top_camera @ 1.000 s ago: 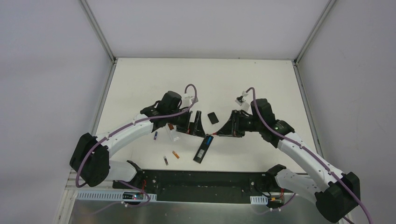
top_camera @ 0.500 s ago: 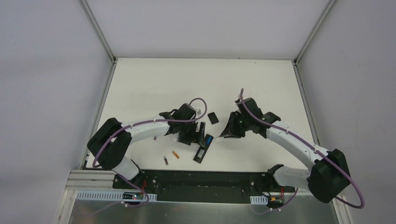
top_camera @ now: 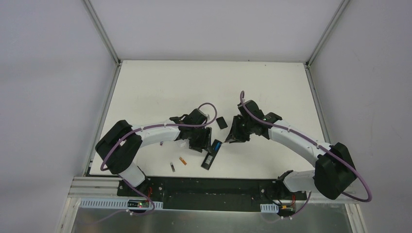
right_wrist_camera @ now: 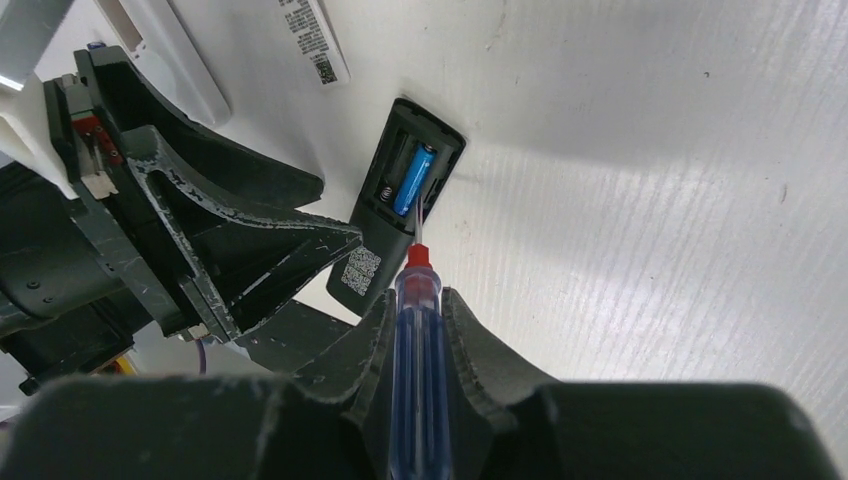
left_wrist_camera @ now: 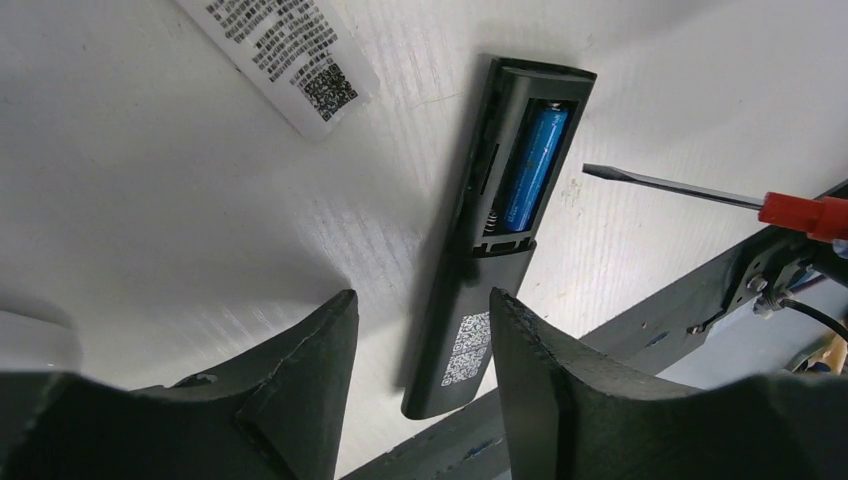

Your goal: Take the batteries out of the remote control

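Note:
The black remote lies face down with its battery bay open and one blue battery in it. It shows in the left wrist view with the battery. It also shows in the right wrist view with the battery. My left gripper is open, its fingers astride the remote's lower end and above it. My right gripper is shut on the blue-handled screwdriver. The screwdriver's tip is beside the bay. An orange battery and a dark battery lie loose.
A white remote lies to the left, partly under my left arm. The black battery cover lies behind the grippers. The table's near edge and the black base rail are just past the remote's lower end.
Both arms have dropped and closed in on the black remote. The left gripper came down over its lower end; the right gripper came down with the screwdriver.

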You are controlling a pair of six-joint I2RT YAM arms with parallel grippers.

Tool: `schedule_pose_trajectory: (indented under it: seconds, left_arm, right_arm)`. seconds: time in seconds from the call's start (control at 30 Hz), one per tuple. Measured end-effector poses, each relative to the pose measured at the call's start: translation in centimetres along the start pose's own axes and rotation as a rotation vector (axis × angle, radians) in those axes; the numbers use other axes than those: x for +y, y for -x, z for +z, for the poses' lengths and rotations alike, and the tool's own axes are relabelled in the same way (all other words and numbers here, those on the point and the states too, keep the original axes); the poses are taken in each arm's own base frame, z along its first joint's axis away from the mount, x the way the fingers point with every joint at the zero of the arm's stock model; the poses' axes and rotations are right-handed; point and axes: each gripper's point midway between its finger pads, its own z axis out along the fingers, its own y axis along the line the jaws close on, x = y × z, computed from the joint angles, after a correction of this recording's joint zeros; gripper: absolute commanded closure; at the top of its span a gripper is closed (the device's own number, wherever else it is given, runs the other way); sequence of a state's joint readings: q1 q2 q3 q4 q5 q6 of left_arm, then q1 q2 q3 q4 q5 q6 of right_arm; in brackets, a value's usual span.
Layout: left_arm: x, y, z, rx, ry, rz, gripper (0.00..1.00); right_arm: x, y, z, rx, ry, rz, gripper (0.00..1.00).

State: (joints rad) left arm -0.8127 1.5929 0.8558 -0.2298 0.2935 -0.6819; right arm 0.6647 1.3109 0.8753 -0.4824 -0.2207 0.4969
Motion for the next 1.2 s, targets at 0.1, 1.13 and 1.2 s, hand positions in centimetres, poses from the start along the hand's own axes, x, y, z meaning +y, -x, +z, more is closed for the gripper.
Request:
schedule_pose_trajectory:
  seconds: [0.1, 1.13, 1.2]
  left_arm:
    - [0.1, -0.1, 0.1, 0.001, 0.009, 0.004, 0.51]
    - [-0.9, -0.2, 0.9, 0.029, 0.014, 0.023, 0.78]
    - [-0.9, -0.2, 0.9, 0.029, 0.014, 0.023, 0.8]
  right_arm:
    - [0.0, -0.2, 0.5, 0.017, -0.009, -0.004, 1.0]
    - [0.3, -0.3, 1.8, 0.046, -0.038, 0.006, 1.0]
    - [0.3, -0.3, 1.8, 0.046, -0.037, 0.006, 1.0]
